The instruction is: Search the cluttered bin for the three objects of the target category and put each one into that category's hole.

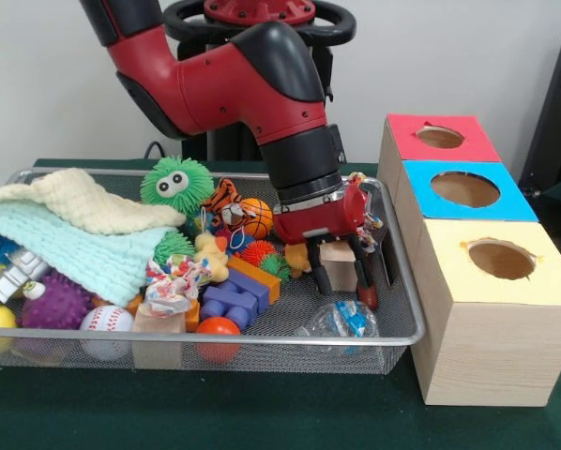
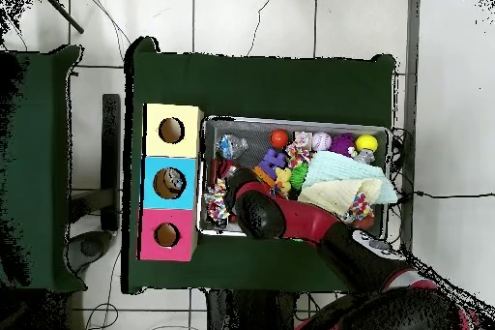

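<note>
The wire mesh bin (image 1: 402, 281) holds a jumble of toys, and it also shows in the overhead view (image 2: 295, 120). My gripper (image 1: 342, 286) is lowered into the bin's right end, near the boxes. It is open, with its fingers (image 1: 366, 286) on either side of a tan wooden block (image 1: 339, 264) and their tips at the mesh floor. Three boxes with round holes stand to the right: red (image 1: 440, 120), blue (image 1: 421, 178) and yellow (image 1: 543, 281). In the overhead view my arm (image 2: 259, 212) covers the gripper.
In the bin are a green fuzzy ball with eyes (image 1: 175, 183), a small basketball (image 1: 256, 217), blue blocks (image 1: 229, 300), an orange block (image 1: 255, 277), a baseball (image 1: 106, 330), a red ball (image 1: 218, 337), a purple spiky ball (image 1: 55, 302), folded cloths (image 1: 74, 234) and a clear plastic bottle (image 1: 341, 319).
</note>
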Available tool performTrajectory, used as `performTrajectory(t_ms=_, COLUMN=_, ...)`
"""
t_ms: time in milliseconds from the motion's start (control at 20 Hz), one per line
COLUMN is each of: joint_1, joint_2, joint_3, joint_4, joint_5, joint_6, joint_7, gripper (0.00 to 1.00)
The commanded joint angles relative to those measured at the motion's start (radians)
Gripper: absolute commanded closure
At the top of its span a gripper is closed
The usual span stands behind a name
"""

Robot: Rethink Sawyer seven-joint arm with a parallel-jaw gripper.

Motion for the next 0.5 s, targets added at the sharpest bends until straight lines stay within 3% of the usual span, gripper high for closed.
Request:
performTrajectory(t_ms=50, joint_1=-0.028, joint_2=0.069, joint_3=0.044, joint_4=-0.141, joint_5=0.056, joint_6=-0.043, joint_7=0.185, gripper=0.00)
performTrajectory(t_ms=500, joint_1=-0.016, joint_2=0.108, joint_3=0.020, joint_4=-0.127, joint_5=0.181, joint_6=-0.198, joint_7=0.281, gripper=0.00)
